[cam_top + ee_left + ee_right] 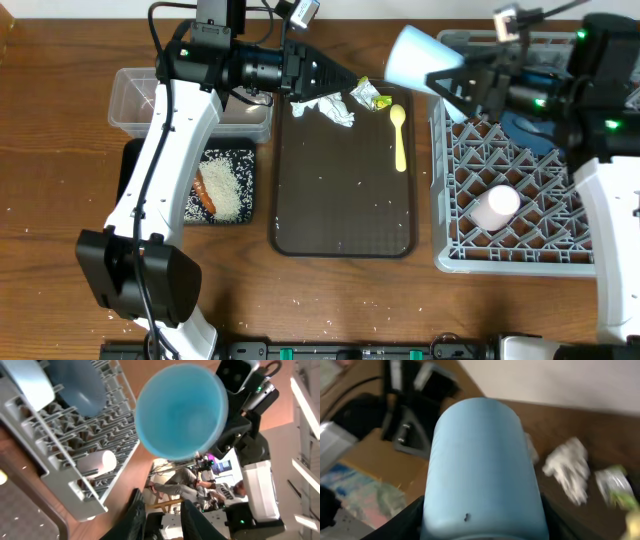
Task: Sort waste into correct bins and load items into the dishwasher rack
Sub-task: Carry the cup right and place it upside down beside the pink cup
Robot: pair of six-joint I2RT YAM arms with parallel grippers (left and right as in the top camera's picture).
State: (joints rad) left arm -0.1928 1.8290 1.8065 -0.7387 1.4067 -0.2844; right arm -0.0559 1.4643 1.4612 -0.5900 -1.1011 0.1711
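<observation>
Left gripper (162, 505), fingers slightly parted and empty, hovers at the brown tray's (340, 200) far left corner beside the crumpled napkin (328, 108). The light-blue cup (412, 55), probably light, stiff and slippery, hangs sideways at the dishwasher rack's (520, 255) far left corner. The right gripper (482, 525) pinches it around the body.

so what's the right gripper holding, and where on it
The light-blue cup, gripped across its sides near the base end by the right gripper.
</observation>
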